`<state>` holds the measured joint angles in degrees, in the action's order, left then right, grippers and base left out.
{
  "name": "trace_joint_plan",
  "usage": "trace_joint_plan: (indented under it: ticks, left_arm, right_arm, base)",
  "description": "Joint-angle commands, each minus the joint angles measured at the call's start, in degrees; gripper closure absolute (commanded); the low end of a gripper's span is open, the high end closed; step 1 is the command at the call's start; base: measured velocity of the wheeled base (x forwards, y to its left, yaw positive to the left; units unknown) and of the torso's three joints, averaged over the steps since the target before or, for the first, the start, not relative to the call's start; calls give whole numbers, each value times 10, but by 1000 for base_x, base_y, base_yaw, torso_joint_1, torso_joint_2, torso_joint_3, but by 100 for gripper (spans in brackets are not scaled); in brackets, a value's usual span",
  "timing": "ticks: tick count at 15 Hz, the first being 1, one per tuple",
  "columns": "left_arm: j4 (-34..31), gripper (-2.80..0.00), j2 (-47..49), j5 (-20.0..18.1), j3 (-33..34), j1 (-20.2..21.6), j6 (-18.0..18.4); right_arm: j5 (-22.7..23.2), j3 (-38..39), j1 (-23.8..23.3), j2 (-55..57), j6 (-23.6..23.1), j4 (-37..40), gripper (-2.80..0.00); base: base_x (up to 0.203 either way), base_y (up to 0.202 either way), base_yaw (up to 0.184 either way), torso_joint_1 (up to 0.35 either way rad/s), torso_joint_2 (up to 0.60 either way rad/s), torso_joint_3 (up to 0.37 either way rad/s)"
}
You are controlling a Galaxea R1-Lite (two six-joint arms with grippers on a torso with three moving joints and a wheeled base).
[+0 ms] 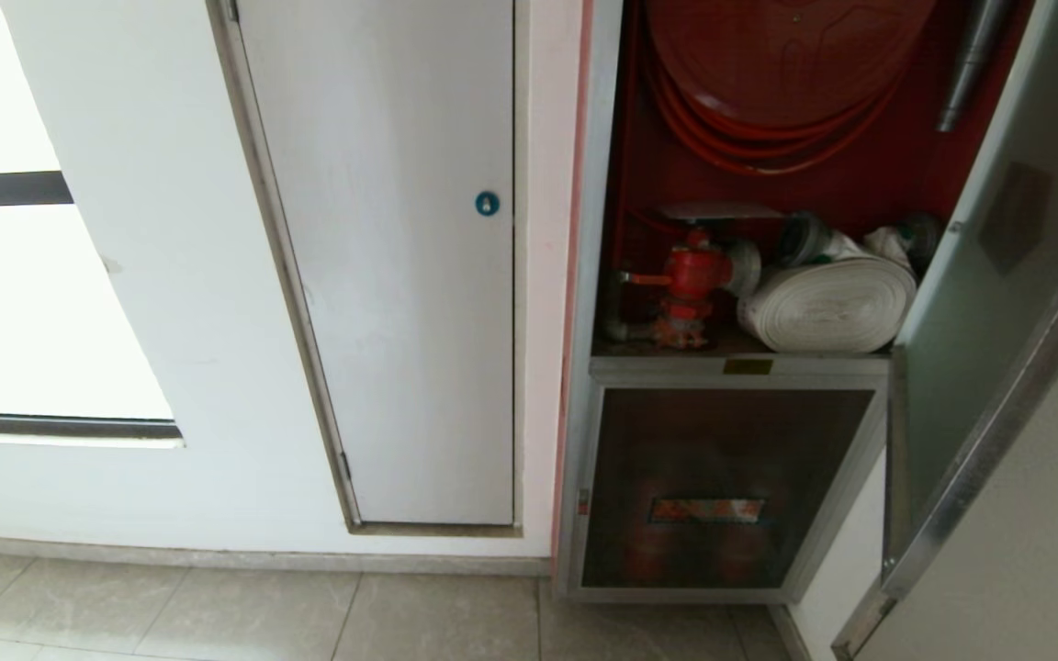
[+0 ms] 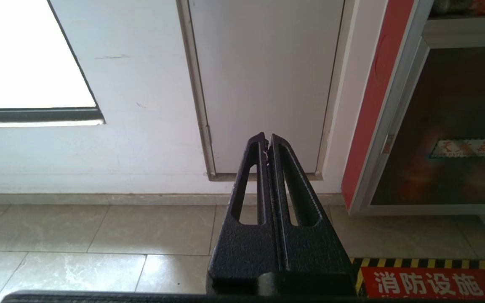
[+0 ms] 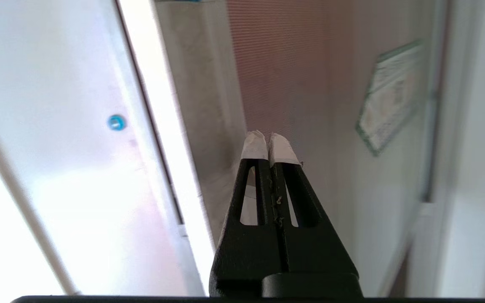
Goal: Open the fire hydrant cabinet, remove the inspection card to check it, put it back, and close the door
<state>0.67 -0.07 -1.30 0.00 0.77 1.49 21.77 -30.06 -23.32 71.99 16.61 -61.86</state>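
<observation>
The fire hydrant cabinet (image 1: 599, 275) stands open, showing its red inside with a hose reel (image 1: 768, 55), a red valve (image 1: 690, 275) and a rolled white hose (image 1: 827, 308). Its glass door (image 1: 970, 321) is swung out to the right. I cannot make out the inspection card; a thin pale flat piece (image 1: 722, 211) lies above the valve. My right gripper (image 3: 269, 139) is shut and empty, its white-taped tips pointing at the door's glass (image 3: 310, 84) beside the green-bordered sticker (image 3: 390, 97). My left gripper (image 2: 267, 141) is shut and empty, parked low over the floor tiles. Neither arm shows in the head view.
A plain white door (image 1: 400, 275) with a blue round lock (image 1: 487, 203) is left of the cabinet. Below the open bay sits a shorter dark glass panel (image 1: 722, 487). A red floor sign with a striped border (image 2: 427, 282) lies before the cabinet.
</observation>
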Motion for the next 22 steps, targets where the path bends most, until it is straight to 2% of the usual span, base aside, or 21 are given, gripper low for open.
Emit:
trace_joint_plan:
  ticks: [1,7,9,13,18,22]
  left_arm:
    - [0,0,1,0,4,0,0]
    - [0,0,0,0,4,0,0]
    - [0,0,0,0,4,0,0]
    - [0,0,0,0,4,0,0]
    - [0,0,0,0,4,0,0]
    - [0,0,0,0,4,0,0]
  right_arm:
    - [1,-22,28,46,1,-4,0]
    - [0,-113,112,166,1,-4,0]
    - [-1,-160,134,198,1,27,0]
    - [-1,-320,153,273,3,159,0]
    - [-2,-496,185,391,2,251,0]
    - [-2,-669,197,484,1,336,0]
  base:
    - [0,0,0,0,0,0]
    - [0,0,0,0,0,0]
    - [0,0,0,0,0,0]
    - [0,0,0,0,0,0]
    - [0,0,0,0,0,0]
    - [0,0,0,0,0,0]
